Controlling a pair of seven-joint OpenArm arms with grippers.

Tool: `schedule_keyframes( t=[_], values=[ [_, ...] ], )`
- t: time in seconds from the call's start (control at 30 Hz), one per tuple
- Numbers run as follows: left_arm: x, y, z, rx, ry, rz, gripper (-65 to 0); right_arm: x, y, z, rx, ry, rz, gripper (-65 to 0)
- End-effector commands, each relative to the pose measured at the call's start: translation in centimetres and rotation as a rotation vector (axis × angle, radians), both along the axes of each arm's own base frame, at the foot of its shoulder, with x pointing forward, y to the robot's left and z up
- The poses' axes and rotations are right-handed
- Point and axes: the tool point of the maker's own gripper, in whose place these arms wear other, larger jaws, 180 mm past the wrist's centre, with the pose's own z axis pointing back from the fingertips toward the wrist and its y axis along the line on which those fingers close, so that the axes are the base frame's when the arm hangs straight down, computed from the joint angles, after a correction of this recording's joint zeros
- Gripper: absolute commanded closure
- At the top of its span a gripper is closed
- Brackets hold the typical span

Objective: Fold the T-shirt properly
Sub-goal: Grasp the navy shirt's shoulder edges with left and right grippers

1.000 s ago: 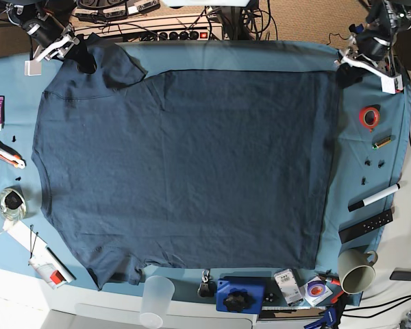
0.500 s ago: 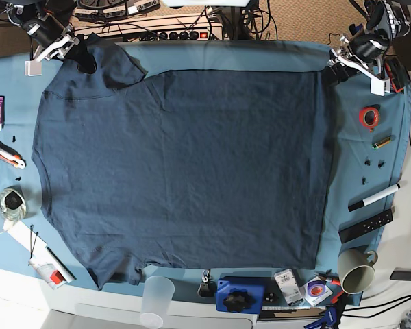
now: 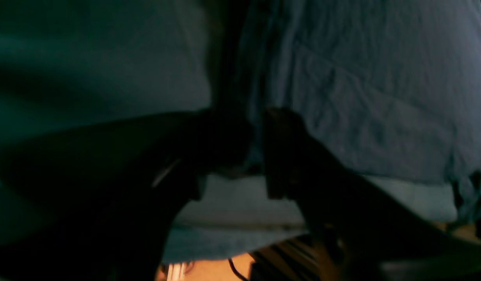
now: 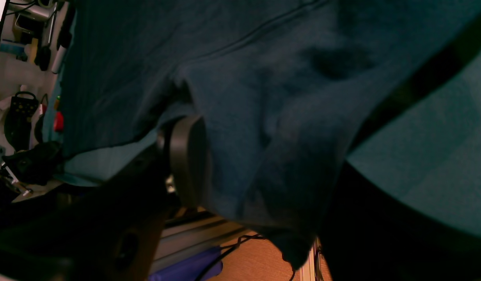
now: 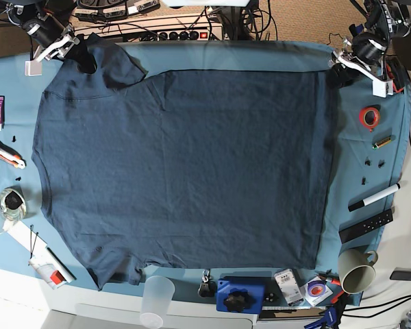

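Flat across the teal table cloth (image 5: 370, 96) lies the navy T-shirt (image 5: 185, 171), spread wide with only its far corners reaching the arms. At the sleeve corner the right gripper (image 4: 263, 156) stands wide with a bunch of sleeve fabric between its jaws. By the hem corner the left gripper (image 3: 258, 132) shows a narrow gap, the shirt's edge within it; whether it pinches cloth I cannot tell.

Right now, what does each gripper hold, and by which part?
The right gripper holds nothing yet; it stands open around the T-shirt's sleeve. The left gripper stands open at the hem corner, with the shirt's edge between its jaws.
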Motion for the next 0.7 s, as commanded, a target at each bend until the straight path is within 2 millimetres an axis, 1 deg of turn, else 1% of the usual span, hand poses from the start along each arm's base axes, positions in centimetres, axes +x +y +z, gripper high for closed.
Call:
schedule_keyframes(
  t=[0.0,0.07,0.13,0.2,0.27,0.37,0.47,0.53,0.67],
  values=[
    [0.2,0.6,0.5,0.034,-0.018,0.003,-27.8,-4.7,0.6,-3.4,-0.054,0.255,0.101,-30.9],
    [0.3,1.1,0.5,0.066,-0.021,0.002,-30.7,-4.7,0.6,-3.4,-0.054,0.255,0.101,-30.9],
    [-0.1,1.2,0.1,0.066,0.010,0.002,-31.9,-4.7,0.6,-3.4,-0.054,0.255,0.101,-30.9],
    [-0.9,0.7,-0.6,0.052,0.068,-0.022,-32.3,-4.7,0.6,-3.4,-0.054,0.254,0.101,-30.9],
    [-1.3,0.2,-0.9,0.030,0.095,-0.038,-32.3,-4.7,0.6,-3.4,-0.054,0.253,0.100,-30.9],
    [-1.3,-0.4,-0.6,-0.016,0.089,-0.041,-32.3,-4.7,0.6,-3.4,-0.054,0.253,0.100,-30.9],
    [-1.4,-0.8,-0.6,-0.025,0.085,-0.062,-32.3,-4.7,0.6,-3.4,-0.055,0.253,0.100,-30.9],
    [-1.4,-1.7,-0.5,-0.061,0.086,-0.078,-32.3,-4.7,0.6,-3.4,-0.054,0.253,0.100,-30.9],
    [-1.3,-4.7,-0.8,-0.116,0.095,-0.149,-32.3,-4.7,0.6,-3.4,-0.054,0.252,0.100,-30.9]
  ],
)
